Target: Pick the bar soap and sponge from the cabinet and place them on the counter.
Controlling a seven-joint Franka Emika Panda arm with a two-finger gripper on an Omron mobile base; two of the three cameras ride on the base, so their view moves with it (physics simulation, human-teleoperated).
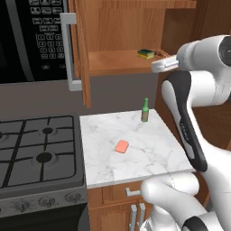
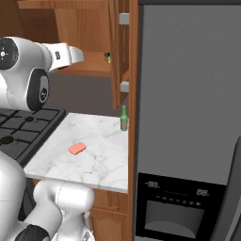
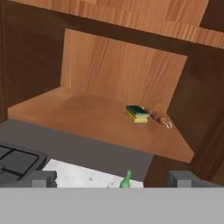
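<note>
Dark fingertips (image 3: 43,178) stand wide apart, the jaws released and holding nothing, facing the open wooden cabinet (image 1: 117,27). On its smooth shelf lies the sponge (image 3: 137,113), a yellow block with a dark green top. Flat, rounded, salmon-pink, the bar soap (image 1: 122,146) rests on the veined marble desk (image 1: 103,167), near a green bottle (image 1: 145,111).
</note>
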